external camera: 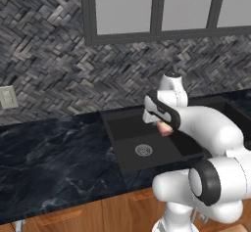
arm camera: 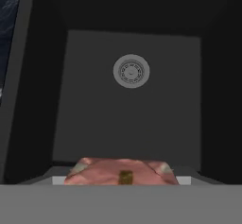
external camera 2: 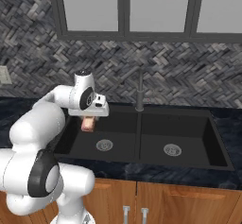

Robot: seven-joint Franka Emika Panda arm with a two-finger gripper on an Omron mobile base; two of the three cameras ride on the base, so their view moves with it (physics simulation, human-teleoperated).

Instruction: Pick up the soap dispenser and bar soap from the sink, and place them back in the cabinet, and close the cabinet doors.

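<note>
While hanging over the left basin of the sink (external camera 2: 142, 145), the gripper (external camera 2: 89, 122) is gripping the bar soap (external camera 2: 88, 123), lifted above the drain (external camera 2: 104, 145).

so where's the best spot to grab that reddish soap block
Grip the reddish-brown rectangular bar soap across its middle, on two opposite flat sides, coming straight down from above. The block is short and flat-sided, so parallel fingers should seat well there. The claw already holds it that way, hanging over the left basin of the matte black sink.
</note>
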